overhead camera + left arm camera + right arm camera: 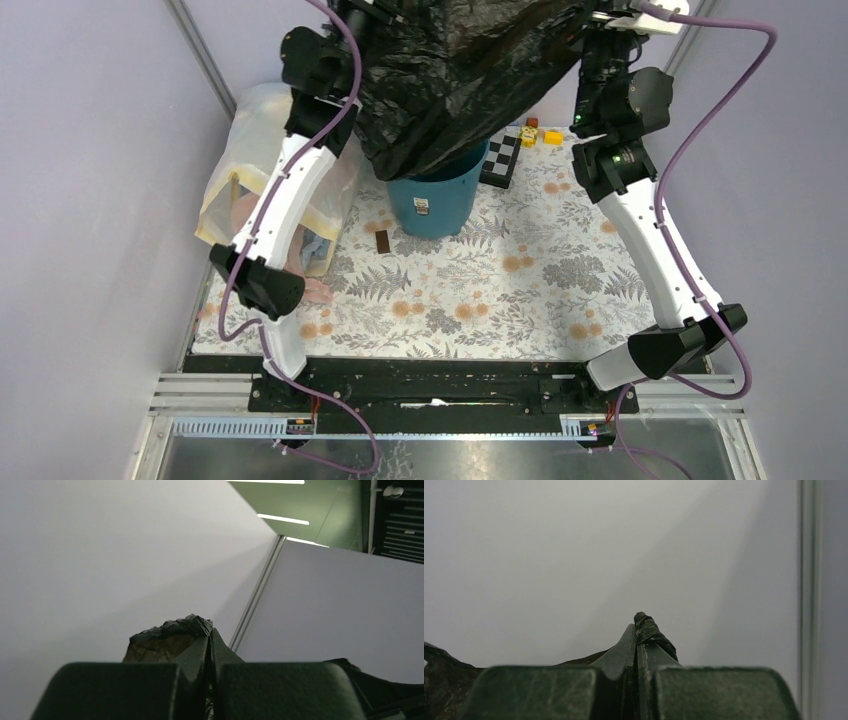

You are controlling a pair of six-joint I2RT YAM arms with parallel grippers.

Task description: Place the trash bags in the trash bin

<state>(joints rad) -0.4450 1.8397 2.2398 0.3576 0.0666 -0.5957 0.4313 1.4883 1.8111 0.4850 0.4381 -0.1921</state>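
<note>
At the table's far edge: black trash bag (450, 80) hung above the teal trash bin (435, 205).
Its lower end hides the bin's mouth; a clothes bag (250, 165) fills the far-left corner, a checkered board (502, 158) flanks the bin. Wrist views alone show left gripper (210, 636) and right gripper (637, 630) clamped on bag film.

Black bag (450, 80) hangs over teal bin (437, 205), blocking its mouth. Clothes bag (245, 160) crowds the bin's left, checkered board (502, 158) sits just right. Floral tabletop (520, 290) in front is open.
</note>
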